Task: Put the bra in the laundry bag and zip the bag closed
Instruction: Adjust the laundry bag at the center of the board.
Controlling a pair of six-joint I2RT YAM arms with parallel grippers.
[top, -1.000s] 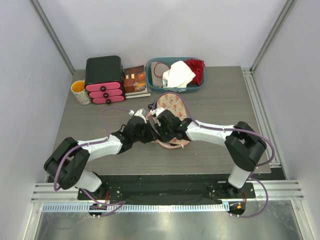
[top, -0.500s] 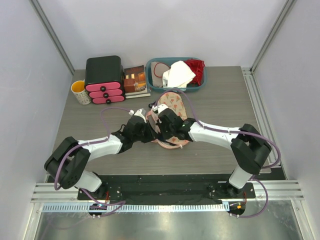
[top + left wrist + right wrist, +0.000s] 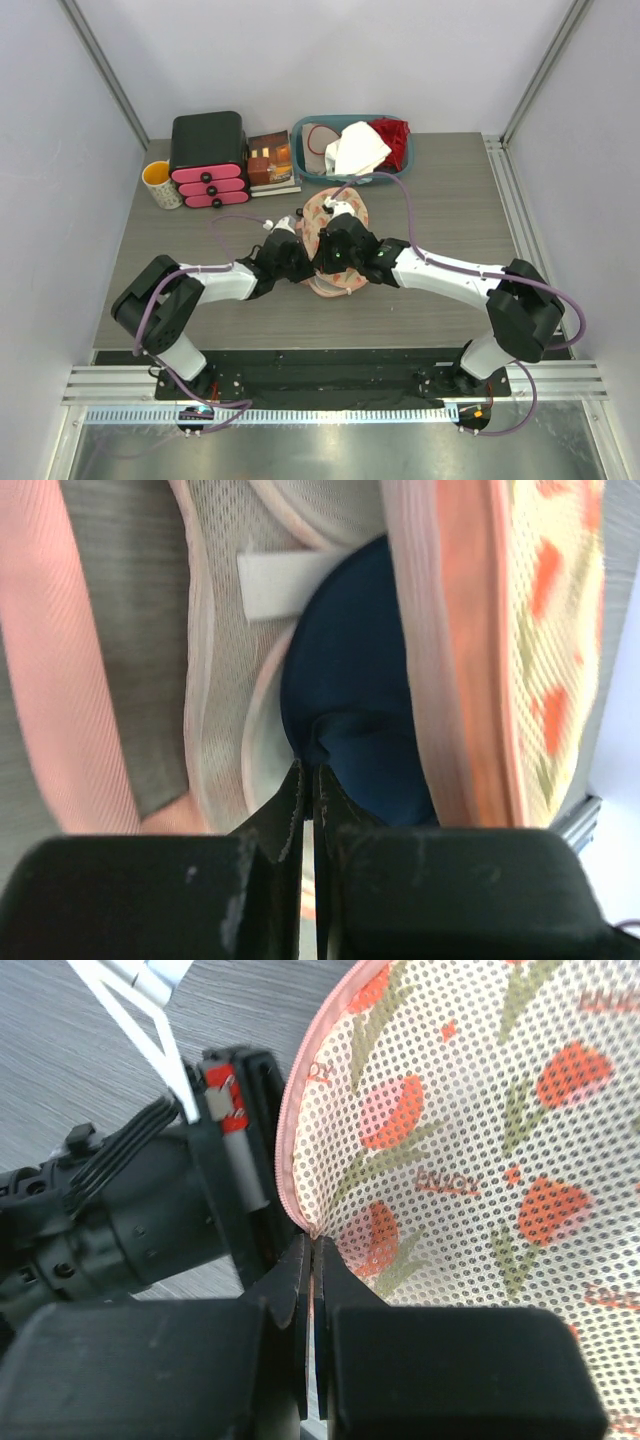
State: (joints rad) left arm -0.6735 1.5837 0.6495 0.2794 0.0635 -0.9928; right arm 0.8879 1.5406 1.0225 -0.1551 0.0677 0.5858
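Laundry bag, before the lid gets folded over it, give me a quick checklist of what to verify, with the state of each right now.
1. The bra inside the laundry bag: ok, its cup lies on the mesh lining.
2. Straps all tucked in: cannot tell.
3. Grip of the right hand on the lid edge: ok, shut on the pink trim.
4. Release by the left hand: not ok, shut on the bra's edge.
5. Lid's path free of the left hand: not ok, it sits at the opening.
6. Zipper pull located: cannot tell.

Mesh cloth laundry bag, smooth matt fabric bra, matt woodgrain table
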